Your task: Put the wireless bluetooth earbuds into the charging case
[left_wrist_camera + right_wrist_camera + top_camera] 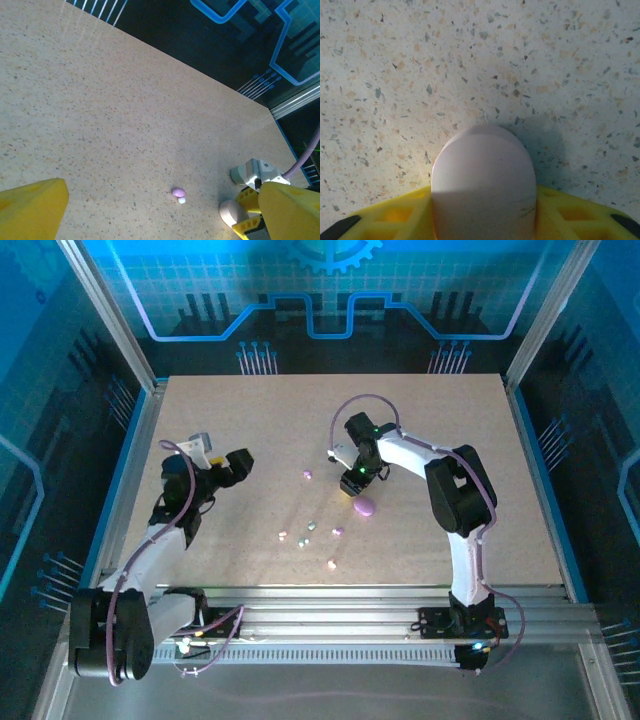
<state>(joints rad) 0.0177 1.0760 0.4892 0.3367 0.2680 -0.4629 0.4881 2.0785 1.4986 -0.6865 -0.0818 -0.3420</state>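
right end effector (358, 484): closing on the pale lilac oval case (482, 175), with its yellow fingers (395, 215) at both flanks of the shell
case: on or just above the surface (450, 410), right of centre; its rounded end pokes out past the fingers, and whether it rests on the surface or hangs just above it cannot be told
case lid: no open lid shows, and the seam is too faint to read in the wrist view
left end effector (237, 463): spread wide and holding nothing, above the left part of the surface and facing the middle
nearest earbud (307, 475): purple with a pale tip, lying loose between the two end effectors, near the case but not touching it
other earbuds (312, 525): a loose scatter of pastel pieces toward the near edge, well apart from both end effectors
step in hand: probably steadying the case so that it can be opened and loaded; no earbud is seated yet
doing it well: hold the case level and firm without squeezing the lid line, and leave the top free so it can swing up
left arm's part: the purple earbud looks like the easiest first pick; come straight down over it and close gently, as so small and smooth a piece will likely skid
risk: the rounded shell may slip out forward from between the fingers if the grip sits too near its end
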